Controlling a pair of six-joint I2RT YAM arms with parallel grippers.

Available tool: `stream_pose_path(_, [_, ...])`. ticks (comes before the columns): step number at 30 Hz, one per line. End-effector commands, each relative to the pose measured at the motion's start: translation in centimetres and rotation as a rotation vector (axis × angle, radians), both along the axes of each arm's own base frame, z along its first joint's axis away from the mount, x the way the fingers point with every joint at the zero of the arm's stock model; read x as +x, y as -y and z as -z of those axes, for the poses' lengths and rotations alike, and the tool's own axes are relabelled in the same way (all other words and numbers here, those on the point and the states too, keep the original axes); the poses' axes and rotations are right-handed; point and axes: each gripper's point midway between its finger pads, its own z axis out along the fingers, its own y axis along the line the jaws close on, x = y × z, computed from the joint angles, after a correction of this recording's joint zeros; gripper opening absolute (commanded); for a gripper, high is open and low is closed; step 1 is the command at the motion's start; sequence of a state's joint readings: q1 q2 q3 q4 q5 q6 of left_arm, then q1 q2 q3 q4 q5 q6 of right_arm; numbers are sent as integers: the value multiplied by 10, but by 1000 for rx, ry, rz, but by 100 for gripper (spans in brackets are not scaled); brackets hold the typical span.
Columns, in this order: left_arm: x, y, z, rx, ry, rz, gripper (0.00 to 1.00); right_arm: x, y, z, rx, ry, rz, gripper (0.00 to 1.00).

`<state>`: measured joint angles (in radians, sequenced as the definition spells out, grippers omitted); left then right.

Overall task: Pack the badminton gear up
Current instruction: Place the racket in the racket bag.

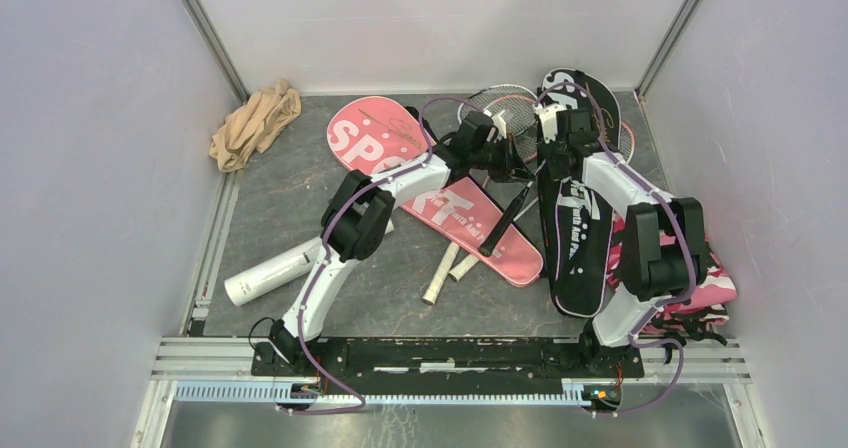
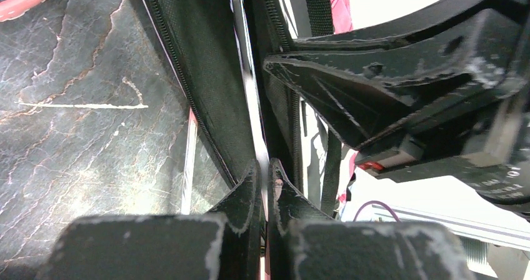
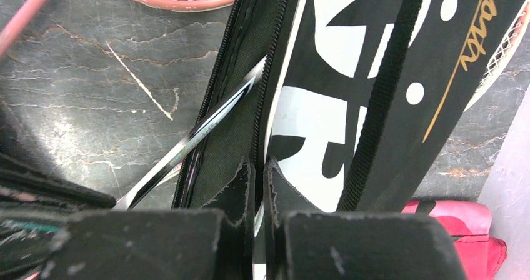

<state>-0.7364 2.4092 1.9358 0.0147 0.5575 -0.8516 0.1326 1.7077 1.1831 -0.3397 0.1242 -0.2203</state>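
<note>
Black bag (image 1: 575, 258) runs lengthwise, far to near.

- Crumpled beige cloth (image 1: 255, 123), bunched in the far left corner of the bench, close to the wall.
- Pink camouflage-patterned cloth (image 1: 712, 296), heaped at the bench's right edge.
- Dark grey marbled bench (image 1: 290, 208), streaked with pale veins and scratches.
- Plain white walls (image 1: 90, 118) on three sides.

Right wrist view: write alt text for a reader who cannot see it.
The right gripper pinches the zipper edge of the black bag with white lettering. At upper left, a pink racket rim lies on the grey marbled table.
</note>
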Motion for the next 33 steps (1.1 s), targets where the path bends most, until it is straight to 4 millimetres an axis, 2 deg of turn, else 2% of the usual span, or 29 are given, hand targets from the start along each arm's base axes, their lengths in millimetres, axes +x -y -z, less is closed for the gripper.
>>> stream_pose_path(1, [0, 3, -73, -109, 147, 24, 2, 15, -7, -63, 90, 138, 8, 0])
stream_pose_path(4, [-1, 0, -85, -110, 146, 7, 2, 14, -22, -84, 204, 153, -17, 0])
stream_pose_path(9, [-5, -8, -116, -128, 159, -5, 2, 13, -47, -124, 361, 180, -49, 0])
stream_pose_path(15, [-15, -25, -157, -161, 195, -4, 2, 13, -63, -161, 481, 214, -76, 0])
stream_pose_path(18, [-21, -36, -166, -156, 190, -6, 2, 12, -70, -174, 524, 227, -93, 0])
stream_pose_path(22, [-25, -48, -174, -144, 220, 1, 2, 13, -68, -194, 522, 278, -97, 0])
stream_pose_path(26, [-28, -62, -174, -112, 243, -15, 2, 4, -80, -194, 586, 251, -133, 0])
stream_pose_path(30, [-28, -78, -162, -49, 281, -65, 2, -8, -96, -181, 660, 198, -184, 0])
stream_pose_path(33, [-22, -91, -152, 18, 325, -113, 2, -16, -102, -164, 693, 158, -209, 0])
